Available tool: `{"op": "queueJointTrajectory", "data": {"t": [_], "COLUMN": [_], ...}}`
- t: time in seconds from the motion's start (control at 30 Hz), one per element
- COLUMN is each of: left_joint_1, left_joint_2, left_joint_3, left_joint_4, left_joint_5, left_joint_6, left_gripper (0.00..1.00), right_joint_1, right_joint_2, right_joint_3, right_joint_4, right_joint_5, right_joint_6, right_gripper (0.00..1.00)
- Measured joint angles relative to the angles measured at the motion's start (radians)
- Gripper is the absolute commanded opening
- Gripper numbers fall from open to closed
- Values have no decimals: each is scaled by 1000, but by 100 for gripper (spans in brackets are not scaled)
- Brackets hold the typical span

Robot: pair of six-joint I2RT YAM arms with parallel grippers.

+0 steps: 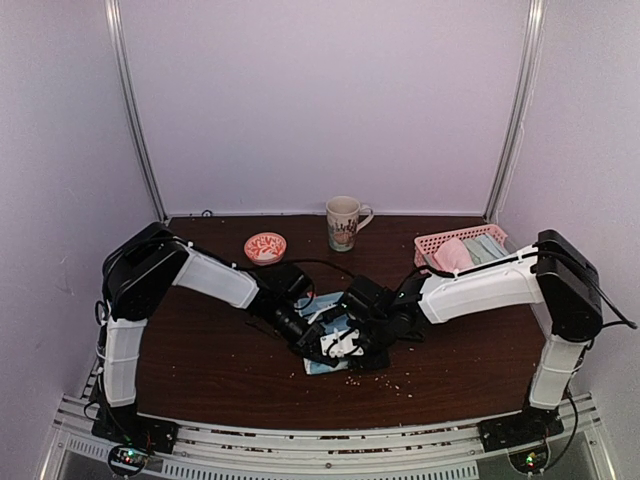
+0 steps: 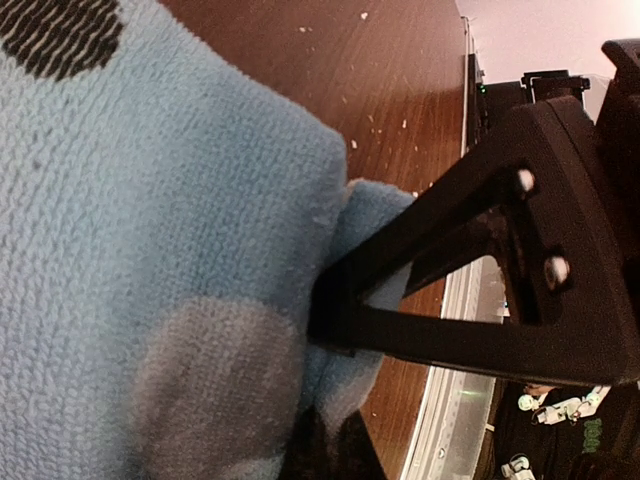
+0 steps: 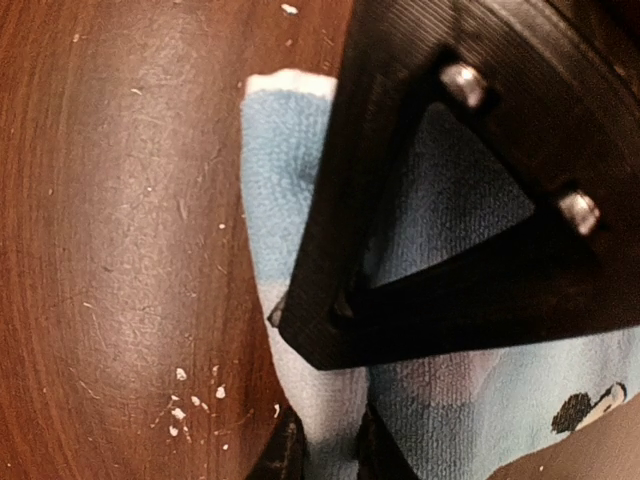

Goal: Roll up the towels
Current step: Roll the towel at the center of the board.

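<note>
towel (image 2: 150,200): blue terry cloth, short looped nap, matt, fuzzy at the folded edge; the grey-pink and black patches have the same weave.
table (image 3: 120,200): dark red-brown wood, smooth, low sheen, fine scratches, pale crumbs.
left finger (image 2: 450,345): black plastic, matt, hard edges.
right finger (image 3: 400,40): same black plastic, fine ridged lines across the face.
screws (image 3: 462,82): bright metal, shiny.
arm shells (image 1: 215,278): white, smooth, slight gloss.
basket (image 1: 425,245), far right corner: pink plastic lattice.
mug (image 1: 342,222), far edge: glazed, glossy.
rail (image 1: 300,445), near edge: pale ribbed metal.
</note>
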Motion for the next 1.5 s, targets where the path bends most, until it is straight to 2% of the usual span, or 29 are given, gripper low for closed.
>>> {"op": "queueJointTrajectory", "data": {"t": [0.13,0.27,0.4,0.6,0.8,0.9,1.0,1.1,1.23,1.5], "left_joint_1": [5,5,19,64,62,32,-60,-171,-275,-322], "left_joint_2": [-3,-57,-197,-422,-618,-752,-823,-802,-677,-389], "left_joint_3": [-13,-70,-163,-299,-446,-539,-560,-536,-451,-251], "left_joint_4": [22,53,54,85,167,232,268,280,248,167], "left_joint_5": [-3,-41,-176,-375,-545,-634,-729,-813,-890,-976], "left_joint_6": [0,0,3,-1,9,61,153,259,393,546], "left_gripper": [2,17,30,32,33,33,34,36,36,35], "right_joint_1": [0,-18,-57,-119,-184,-224,-257,-282,-300,-306], "right_joint_2": [2,23,60,151,360,455,517,553,587,605], "right_joint_3": [10,55,144,291,509,620,674,701,724,733], "right_joint_4": [-13,-64,-177,-393,-633,-754,-828,-870,-906,-927], "right_joint_5": [-7,-69,-174,-320,-468,-552,-620,-663,-709,-737], "right_joint_6": [1,0,-7,-35,-85,-106,-106,-96,-80,-48], "right_gripper": [5,4,4,3,4,4,4,4,4,4]}}
